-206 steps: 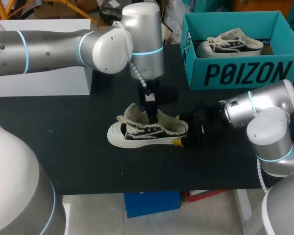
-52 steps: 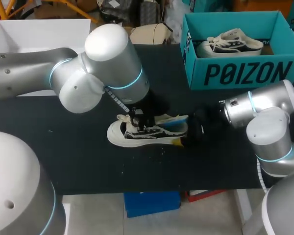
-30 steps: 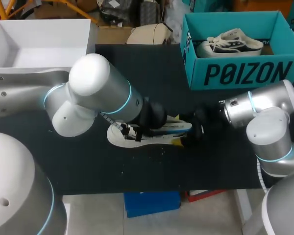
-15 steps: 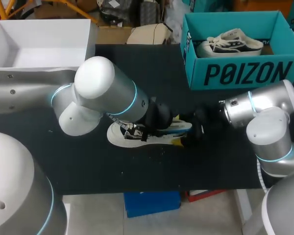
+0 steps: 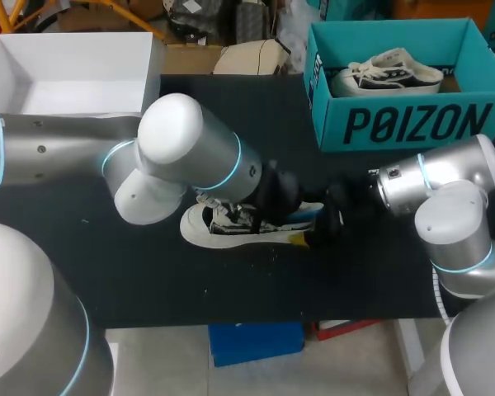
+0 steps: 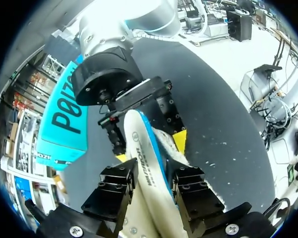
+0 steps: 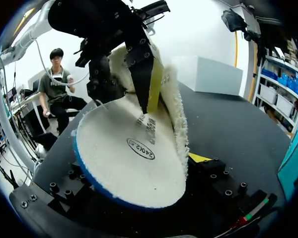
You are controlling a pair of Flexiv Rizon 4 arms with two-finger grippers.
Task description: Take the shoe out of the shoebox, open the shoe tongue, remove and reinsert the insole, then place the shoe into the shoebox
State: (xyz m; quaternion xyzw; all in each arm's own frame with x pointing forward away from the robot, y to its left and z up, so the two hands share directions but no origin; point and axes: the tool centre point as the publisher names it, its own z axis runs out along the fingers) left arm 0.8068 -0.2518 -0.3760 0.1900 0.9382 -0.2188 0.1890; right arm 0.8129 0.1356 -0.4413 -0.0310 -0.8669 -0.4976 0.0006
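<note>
- Standing on the black counter (image 5: 148, 280), near its middle: shoe (image 5: 219, 227), white sole, black-and-white upper, toe toward my left, outside the shoebox.
- Insole (image 7: 134, 148): white with a blue edge, printed oval mark on its face. It is partly out of the shoe, and its heel end is raised over the heel opening.
- Left gripper (image 6: 155, 178): over the shoe's opening, closed on the insole, one finger on each face of it.
- Right gripper (image 5: 307, 223): at the shoe's heel, clamped on the shoe, a yellow tip on either side of the heel.
- Shoebox (image 5: 396, 124): teal, open, at the far right of the counter, well apart from the shoe.
- Second shoe (image 5: 388, 74): lying inside the shoebox.
- White box (image 5: 74, 62): open, at the far left.
</note>
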